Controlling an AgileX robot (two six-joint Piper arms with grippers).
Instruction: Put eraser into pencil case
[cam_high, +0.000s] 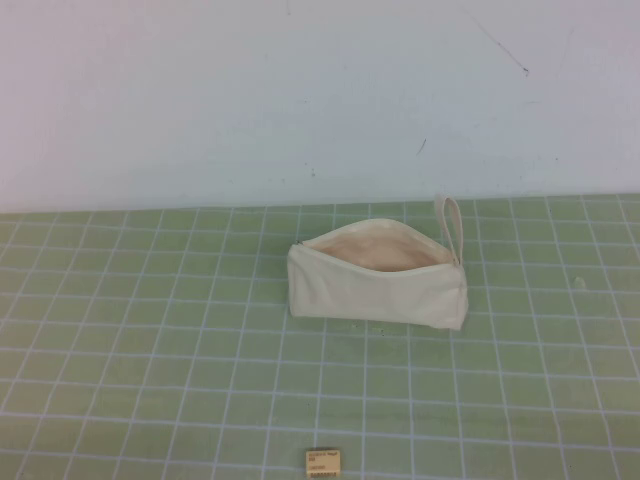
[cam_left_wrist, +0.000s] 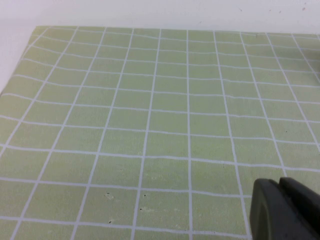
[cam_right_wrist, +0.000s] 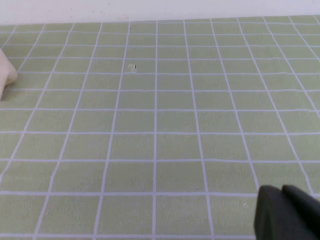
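Observation:
The cream-white pencil case (cam_high: 378, 288) lies on the green grid mat in the middle of the high view. Its zip mouth is open and shows a pale peach lining, and its loop strap (cam_high: 451, 222) points to the back right. The tan eraser (cam_high: 323, 462) with dark lettering lies at the near edge of the mat, well in front of the case. Neither arm shows in the high view. My left gripper (cam_left_wrist: 280, 196) is shut and empty above bare mat. My right gripper (cam_right_wrist: 282, 200) is shut and empty above bare mat; a corner of the pencil case (cam_right_wrist: 6, 75) shows in its view.
The green mat with white grid lines (cam_high: 150, 340) covers the table up to a white wall (cam_high: 300, 100) at the back. Nothing else lies on it.

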